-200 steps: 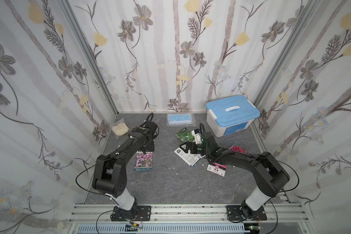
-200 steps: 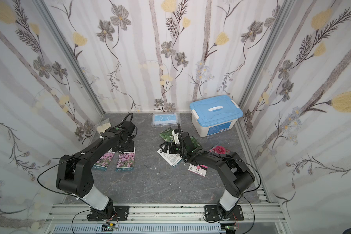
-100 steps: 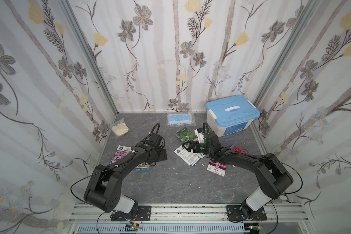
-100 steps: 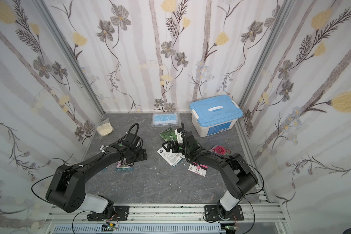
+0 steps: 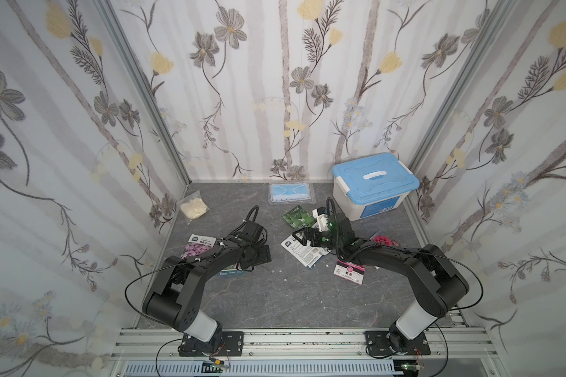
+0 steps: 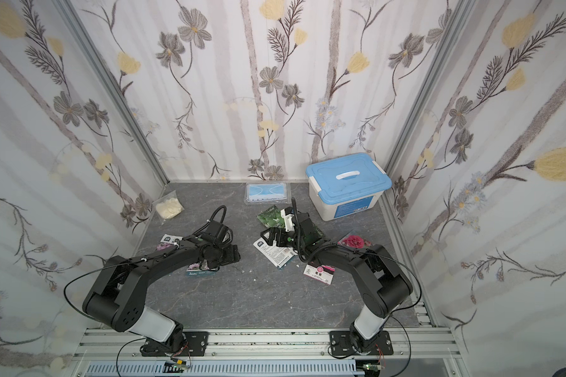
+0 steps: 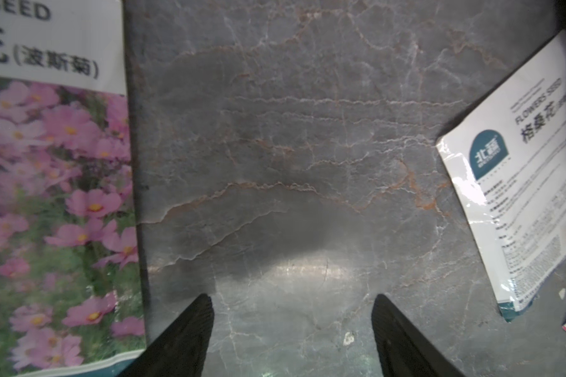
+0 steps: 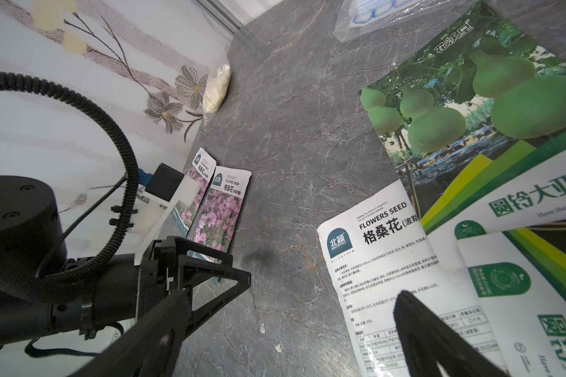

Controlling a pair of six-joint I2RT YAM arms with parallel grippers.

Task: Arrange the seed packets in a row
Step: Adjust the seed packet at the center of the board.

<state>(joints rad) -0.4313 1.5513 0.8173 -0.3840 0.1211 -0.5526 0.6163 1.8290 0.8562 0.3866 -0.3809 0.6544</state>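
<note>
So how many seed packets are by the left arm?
2, side by side: the inner packet and the outer packet nearer the wall. More could be hidden.

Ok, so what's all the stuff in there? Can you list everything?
purple flower packets: 2, pink-purple, side by side on the left
white-backed packet: 1, white with print, face down in the middle pile
gourd packets: 2, green, overlapping in the middle pile
red-pink flower packets: 2, red-pink, on the right, one partly behind the arm
storage box: 1, white with blue lid, back right corner
face mask bag: 1, clear with blue mask, by the back wall
cream bag: 1, clear with cream stuff, back left
table: 1, grey marble
left arm: 1, black, jaws open over bare table
right arm: 1, black, jaws open over the middle pile
</note>
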